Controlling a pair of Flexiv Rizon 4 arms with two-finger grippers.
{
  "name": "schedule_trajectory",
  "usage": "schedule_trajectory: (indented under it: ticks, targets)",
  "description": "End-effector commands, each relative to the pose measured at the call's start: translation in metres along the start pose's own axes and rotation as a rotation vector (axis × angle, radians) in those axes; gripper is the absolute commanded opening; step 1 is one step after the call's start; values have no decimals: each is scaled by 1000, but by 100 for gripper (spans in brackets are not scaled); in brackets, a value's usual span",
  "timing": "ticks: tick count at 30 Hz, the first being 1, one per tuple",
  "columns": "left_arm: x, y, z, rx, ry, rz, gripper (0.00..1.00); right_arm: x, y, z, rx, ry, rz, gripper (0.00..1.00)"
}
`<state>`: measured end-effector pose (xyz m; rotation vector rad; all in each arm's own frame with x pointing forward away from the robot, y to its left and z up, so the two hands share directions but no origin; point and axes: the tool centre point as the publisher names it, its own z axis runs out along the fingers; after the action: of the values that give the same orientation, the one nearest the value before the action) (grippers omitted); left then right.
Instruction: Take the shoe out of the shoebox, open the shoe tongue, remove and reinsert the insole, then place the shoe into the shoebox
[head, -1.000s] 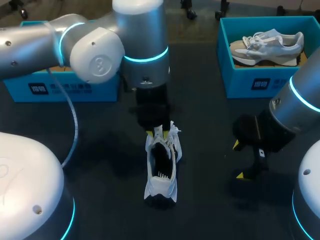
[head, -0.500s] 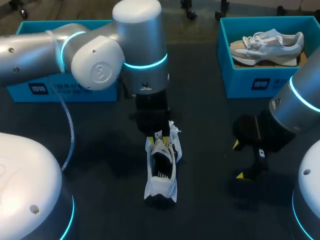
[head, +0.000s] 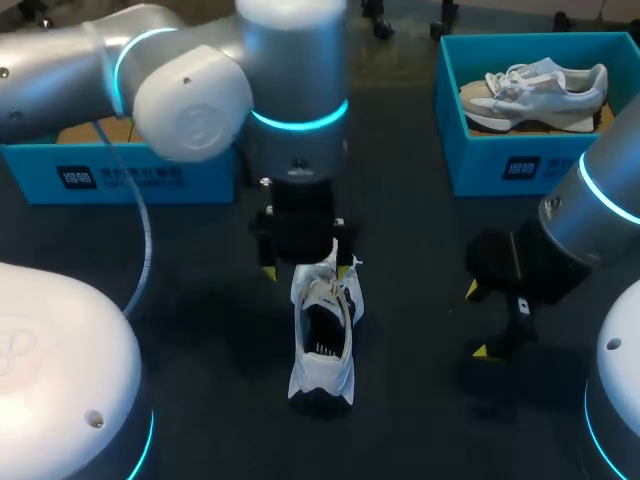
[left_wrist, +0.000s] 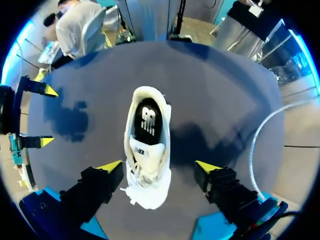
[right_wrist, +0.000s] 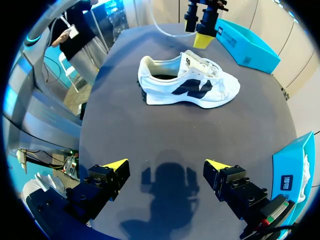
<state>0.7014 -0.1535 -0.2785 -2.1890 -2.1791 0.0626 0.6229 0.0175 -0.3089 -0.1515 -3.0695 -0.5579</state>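
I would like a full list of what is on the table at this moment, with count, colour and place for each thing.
table: one, dark, under everything.
left shoebox: one, blue, far left; inside mostly hidden by the arm.
right shoebox: one, blue, far right.
boxed shoe: one, grey and white, lying in the right shoebox.
white shoe: one, white with dark side marks, upright in the middle of the table.
insole: one, black, inside the white shoe.
left gripper: one, black with yellow tips, open, over the white shoe's laced front.
right gripper: one, same colours, open, over bare table right of the white shoe.
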Motion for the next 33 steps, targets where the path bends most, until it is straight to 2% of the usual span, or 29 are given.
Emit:
schedule_trajectory:
  ticks: [1, 5, 6, 10, 12, 13, 26, 30, 31, 33]
  targets:
    - [-7, -11, -6, -83, 68, -9, 100, 1, 0, 1, 2, -3, 0, 100]
    - [-7, -11, -6, -83, 68, -9, 100, 1, 0, 1, 2, -3, 0, 100]
    - [-4, -11, -7, -35, 50, -29, 100, 1, 0, 1, 2, -3, 0, 100]
    - [14, -22, -12, 76, -10, -107, 100, 1, 0, 1, 2, -3, 0, 100]
    - [14, -26, -16, 200, 15, -316, 100, 1, 0, 1, 2, -3, 0, 100]
    - [14, -28, -18, 229, 27, -421, 100, 1, 0, 1, 2, -3, 0, 100]
    - [14, -28, -18, 229, 27, -421, 100, 1, 0, 1, 2, -3, 0, 100]
    - [8, -34, -15, 368, 21, -603, 100, 1, 0, 1, 2, -3, 0, 100]
    - [11, -44, -14, 432, 63, -621, 100, 1, 0, 1, 2, -3, 0, 100]
    - [13, -64, -15, 505, 99, -692, 100, 1, 0, 1, 2, -3, 0, 100]
